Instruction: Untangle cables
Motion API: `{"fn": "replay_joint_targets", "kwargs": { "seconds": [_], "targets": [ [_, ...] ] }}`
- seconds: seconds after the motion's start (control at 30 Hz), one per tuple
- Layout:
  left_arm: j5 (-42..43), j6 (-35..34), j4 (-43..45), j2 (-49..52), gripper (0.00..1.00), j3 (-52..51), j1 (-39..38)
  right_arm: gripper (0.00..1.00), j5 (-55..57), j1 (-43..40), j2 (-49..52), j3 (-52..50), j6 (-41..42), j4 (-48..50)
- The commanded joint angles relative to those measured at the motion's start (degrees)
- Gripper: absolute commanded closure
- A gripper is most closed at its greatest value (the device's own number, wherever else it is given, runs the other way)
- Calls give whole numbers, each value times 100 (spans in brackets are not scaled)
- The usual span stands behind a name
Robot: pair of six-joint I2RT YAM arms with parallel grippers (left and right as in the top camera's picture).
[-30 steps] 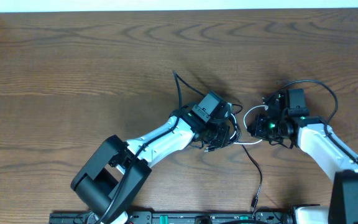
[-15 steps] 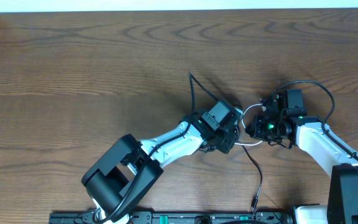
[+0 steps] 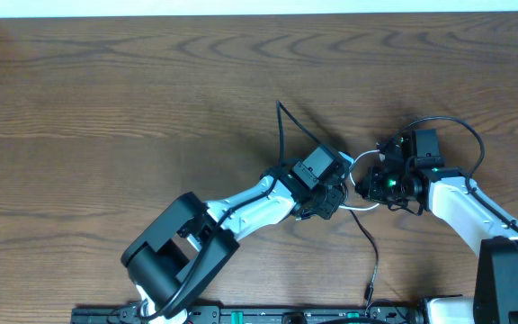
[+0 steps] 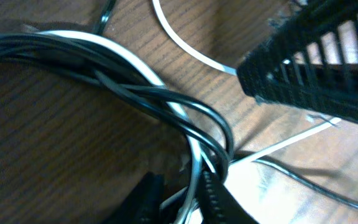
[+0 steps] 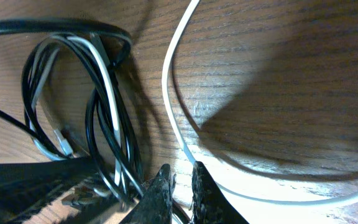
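The black cable (image 3: pixel 373 256) and the white cable (image 3: pixel 360 206) lie knotted together between my two grippers, right of the table's middle. The left gripper (image 3: pixel 334 196) is pressed into the knot. In its wrist view its jaws (image 4: pixel 182 196) are partly open at the white cable (image 4: pixel 191 46), with twisted strands of the black cable (image 4: pixel 166 99) right above them. The right gripper (image 3: pixel 367 184) faces it from the right. Its jaws (image 5: pixel 182 177) stand almost together at the table. The white cable (image 5: pixel 169 93) runs under one fingertip, and I cannot tell whether it is pinched. Black loops (image 5: pixel 55 26) lie to their left.
A tail of the black cable trails toward the front edge and ends in a plug (image 3: pixel 367 292). The right arm's own thick black wire (image 3: pixel 477 144) arches behind its wrist. The wooden table (image 3: pixel 106 99) stretches to the left and back.
The left arm has swung right, bringing its gripper close to the right gripper, and its jaws have narrowed at the white cable. The right arm has hardly moved.
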Motion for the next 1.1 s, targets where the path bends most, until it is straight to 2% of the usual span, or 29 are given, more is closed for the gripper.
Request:
{"fn": "replay_joint_targets", "kwargs": {
  "seconds": [0.0,0.07,0.23,0.4,0.53,0.67,0.83,0.93,1.07],
  "targets": [
    [-227,-79,94,284,87,-46,17,91,-57,46,15,-31,-94,-37],
    [-227,-116,103,345,92,-46,17,91,-57,46,15,-31,-94,-57],
    [-223,-118,153,90,93,35,24,87,-68,44,15,-31,-321,-55],
    [-227,-118,131,-813,93,76,24,59,-962,44,13,-31,-984,59],
    [-227,-118,55,-1384,93,76,22,46,-2271,44,13,-31,-1628,382],
    [-302,-118,-136,-1591,92,76,26,43,-3314,42,13,-31,-2022,699],
    [-660,-116,-286,-1602,93,76,24,43,-3311,37,13,-31,-2133,726],
    [-1019,-118,-450,-1602,92,76,24,46,-2507,37,13,-31,-2009,544],
    [-1062,-118,-817,-1602,92,76,24,53,-745,37,15,-31,-1344,57]
  ]
}}
